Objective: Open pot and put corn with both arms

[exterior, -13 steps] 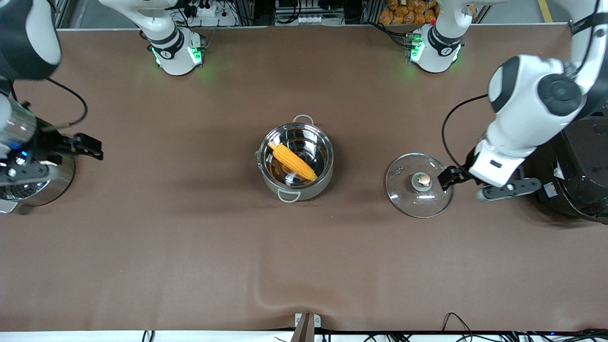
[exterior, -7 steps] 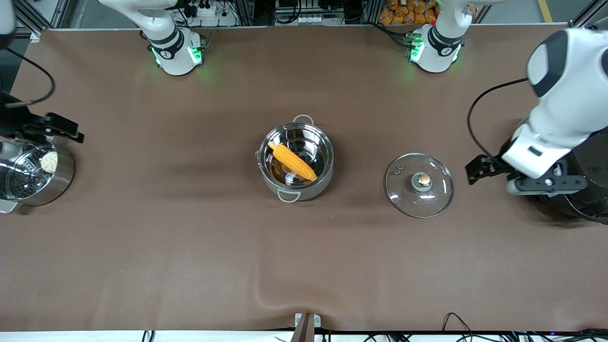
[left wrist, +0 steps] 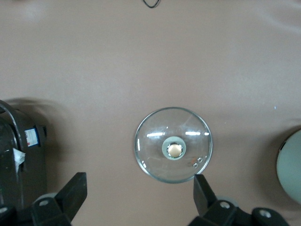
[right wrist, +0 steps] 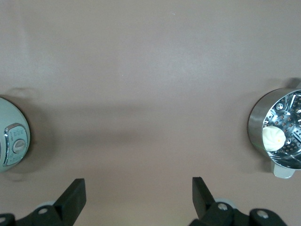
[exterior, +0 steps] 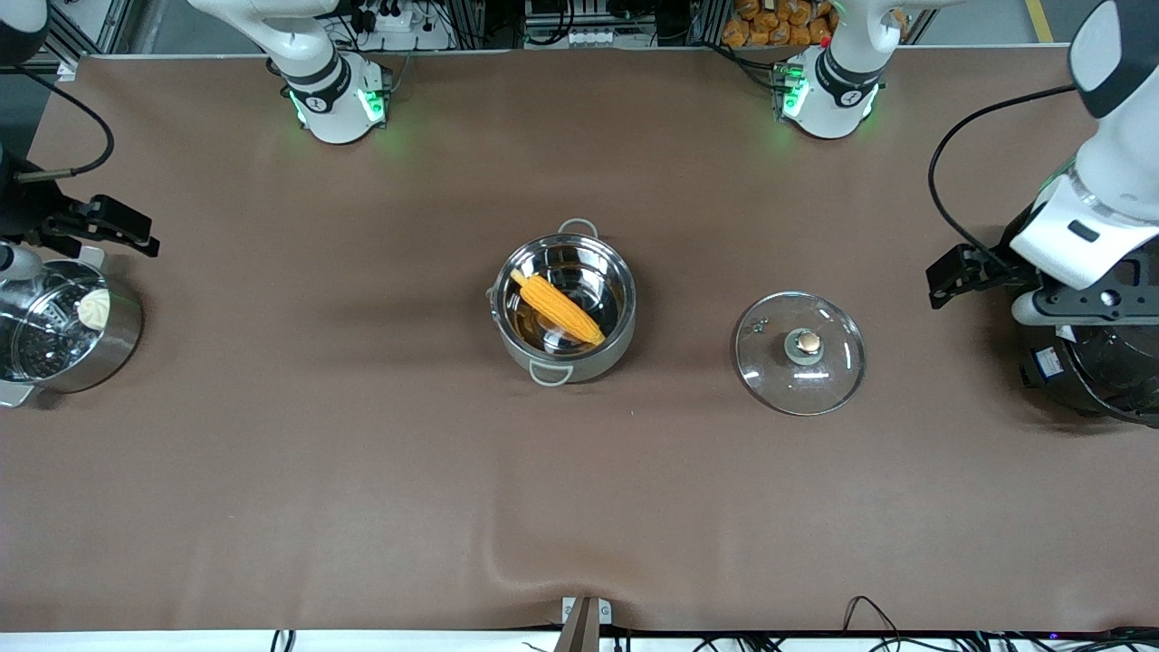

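In the front view, going left to right: the right gripper [exterior: 127,234] hangs at nine o'clock of the pot [exterior: 563,308], well apart from it, above the steamer pot [exterior: 68,330] with its white bun [exterior: 92,308]; its fingers are spread and carry nothing. The pot sits mid-counter [exterior: 362,498], uncovered, with the corn [exterior: 557,306] lying slantwise inside. At three o'clock of the pot the glass lid [exterior: 799,353] rests flat on the counter, knob up. The left gripper [exterior: 951,276] hangs near the lid at about two o'clock of it, fingers released and empty, just by the black rice cooker [exterior: 1100,371].

Both steps of the task look done: lid off, corn in. I judge that nothing further is called for except parking both arms clear.

The left wrist view shows its own fingers [left wrist: 73,193] parted, which the front view barely resolves. The right wrist view shows the steamer's perforated insert [right wrist: 287,127].
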`<state>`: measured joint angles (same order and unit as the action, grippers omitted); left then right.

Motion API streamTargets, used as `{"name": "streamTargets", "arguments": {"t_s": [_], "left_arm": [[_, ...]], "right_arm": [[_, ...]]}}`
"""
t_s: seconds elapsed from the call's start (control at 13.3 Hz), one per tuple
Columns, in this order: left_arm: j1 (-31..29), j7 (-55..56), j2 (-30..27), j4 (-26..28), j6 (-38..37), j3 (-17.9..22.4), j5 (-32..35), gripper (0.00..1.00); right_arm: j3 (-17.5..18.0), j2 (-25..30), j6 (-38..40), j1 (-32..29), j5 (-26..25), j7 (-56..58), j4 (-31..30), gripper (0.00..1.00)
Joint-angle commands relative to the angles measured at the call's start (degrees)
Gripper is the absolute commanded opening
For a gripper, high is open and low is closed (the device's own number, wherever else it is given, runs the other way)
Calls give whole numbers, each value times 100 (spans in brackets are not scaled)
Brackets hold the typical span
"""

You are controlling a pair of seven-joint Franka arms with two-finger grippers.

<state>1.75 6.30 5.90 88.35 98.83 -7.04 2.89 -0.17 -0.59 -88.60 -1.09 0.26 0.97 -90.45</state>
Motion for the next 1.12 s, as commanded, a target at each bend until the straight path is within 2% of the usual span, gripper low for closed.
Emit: {"name": "streamTargets", "arguments": {"t_s": [0.0, 0.22, 0.45, 1.05], "left_arm": [[-34, -225, -62, -108, -249, 54, -17, 100], [35, -199, -177, -99, -434, 124, -96, 100], [264, -164, -212, -90, -539, 413, -131, 100], [273, -111, -344, -55, -619, 388, -359, 100]], "right_arm": [[140, 165, -61, -216, -70, -36, -193, 100], [218, 165, -26, -339, -70, -36, -193, 100], [210, 217, 0, -331, -70, -27, -245, 100], [298, 306, -35, -489, -35, -36, -359, 100]]}}
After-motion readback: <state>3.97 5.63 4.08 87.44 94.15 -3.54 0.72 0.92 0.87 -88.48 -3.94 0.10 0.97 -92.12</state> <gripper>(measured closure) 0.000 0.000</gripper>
